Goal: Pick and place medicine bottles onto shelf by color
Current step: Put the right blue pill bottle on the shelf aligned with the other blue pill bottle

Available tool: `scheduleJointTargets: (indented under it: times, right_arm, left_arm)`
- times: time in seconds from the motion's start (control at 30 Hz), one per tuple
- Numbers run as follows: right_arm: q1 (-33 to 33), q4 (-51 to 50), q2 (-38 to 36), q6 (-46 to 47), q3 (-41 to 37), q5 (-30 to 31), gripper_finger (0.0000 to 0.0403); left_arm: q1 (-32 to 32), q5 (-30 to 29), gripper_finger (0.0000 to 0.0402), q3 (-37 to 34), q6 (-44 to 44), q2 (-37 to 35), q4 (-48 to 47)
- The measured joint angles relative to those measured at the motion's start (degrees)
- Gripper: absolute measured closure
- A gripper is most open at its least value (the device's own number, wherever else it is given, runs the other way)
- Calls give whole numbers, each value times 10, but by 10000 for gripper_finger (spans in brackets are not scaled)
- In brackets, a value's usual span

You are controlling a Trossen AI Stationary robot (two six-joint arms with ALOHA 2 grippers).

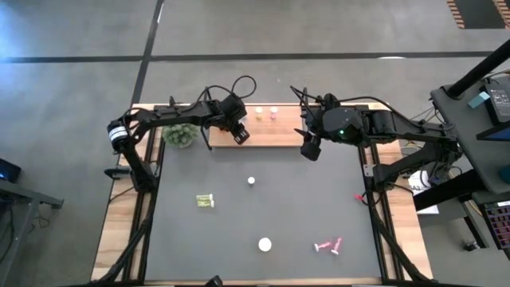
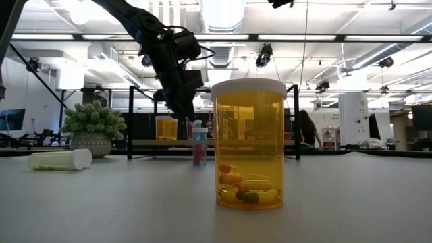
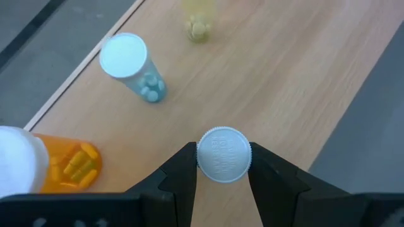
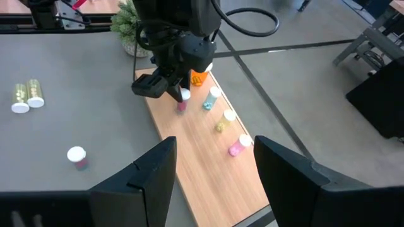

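- The left gripper [image 3: 222,170] is clamping its two dark fingers on a small white-capped bottle [image 3: 223,154], holding it upright over the light wooden shelf board [image 3: 284,88] near the board's left end.
- In the right wrist view that held bottle shows a pink body.
- An orange bottle [image 3: 60,167], a blue-pill bottle [image 3: 136,69] and a yellowish bottle [image 3: 199,25] are standing on the shelf beside it.
- The right gripper [image 4: 214,170] is hanging with fingers partly open and empty, above the shelf's right end.
- A wide orange bottle [image 2: 250,145], a small white-capped bottle [image 1: 251,181], two yellow-green bottles [image 1: 205,201] and two pink bottles [image 1: 328,246] are sitting on the dark grey mat [image 1: 303,199].
- A green spiky plant [image 1: 180,134] is standing by the shelf's left end.
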Motion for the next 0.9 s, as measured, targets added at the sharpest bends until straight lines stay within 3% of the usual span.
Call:
scheduleJointTargets:
  times: [0.9]
  right_arm:
    - [0,0,0,0,0,0,200]
  left_arm:
    - [11,2,288,-9,31,0,28]
